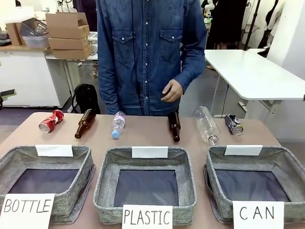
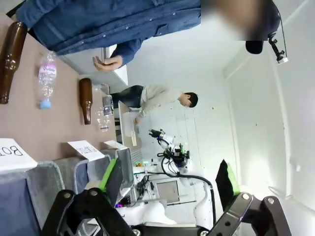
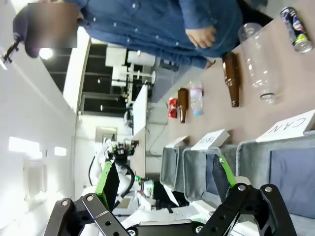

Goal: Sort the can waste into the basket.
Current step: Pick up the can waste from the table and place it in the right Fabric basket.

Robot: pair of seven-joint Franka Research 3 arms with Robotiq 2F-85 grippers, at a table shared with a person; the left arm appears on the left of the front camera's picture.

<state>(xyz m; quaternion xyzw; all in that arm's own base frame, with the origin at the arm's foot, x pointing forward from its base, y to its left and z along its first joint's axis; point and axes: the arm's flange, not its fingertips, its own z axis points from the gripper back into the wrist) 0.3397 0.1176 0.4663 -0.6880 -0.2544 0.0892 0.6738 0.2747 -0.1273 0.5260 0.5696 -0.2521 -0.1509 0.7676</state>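
Left pincer (image 2: 167,172) and right pincer (image 3: 165,169), both spread and empty; the dark can (image 1: 233,124) lies well ahead of the right one, beyond the CAN basket (image 1: 281,155), the red can (image 1: 50,120) far aside, and a wide approach could knock the nearby clear bottle (image 1: 207,125) rolling.

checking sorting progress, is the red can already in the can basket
No, the red can lies on the table behind the BOTTLE basket, far from the CAN basket.

left gripper (image 2: 169,169) and right gripper (image 3: 165,168): black linked two-finger frames, round pivot screws, bright green pads (image 2: 109,173). person (image 1: 150,52): dark blue denim shirt, two flapped chest pockets, pale snap buttons, long sleeves.
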